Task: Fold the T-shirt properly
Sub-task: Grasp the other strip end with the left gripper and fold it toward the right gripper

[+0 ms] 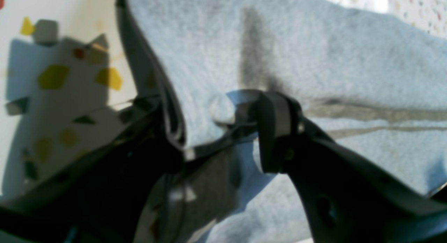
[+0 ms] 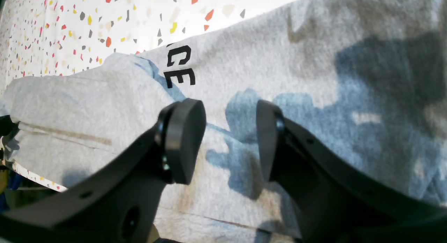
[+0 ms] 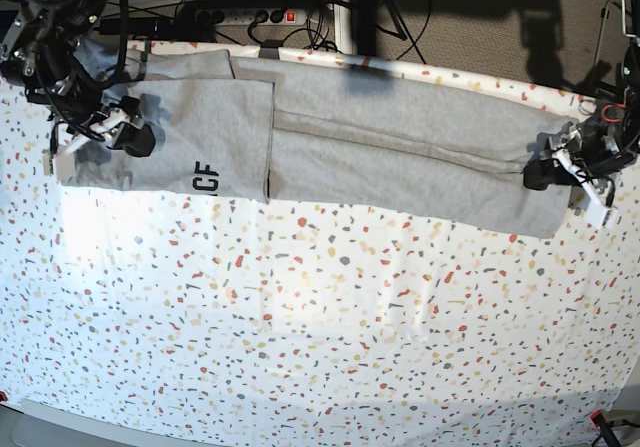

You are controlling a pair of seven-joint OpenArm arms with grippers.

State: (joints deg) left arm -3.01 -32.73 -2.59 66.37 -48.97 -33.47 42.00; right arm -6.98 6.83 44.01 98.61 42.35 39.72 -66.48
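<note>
The heather-grey T-shirt lies folded into a long band across the far part of the table. A flap is folded over at the left end, with black letters showing by its edge. My right gripper hovers over that left end, open and empty. In the right wrist view the shirt and its lettering lie below it. My left gripper is at the shirt's right end. In the blurred left wrist view its fingers stand apart around the shirt's edge.
The white table has a coloured speckle pattern and stretches toward the camera below the shirt. A power strip and cables lie behind the far edge. The shirt's top edge runs close to that edge. A dark stand is at the bottom right corner.
</note>
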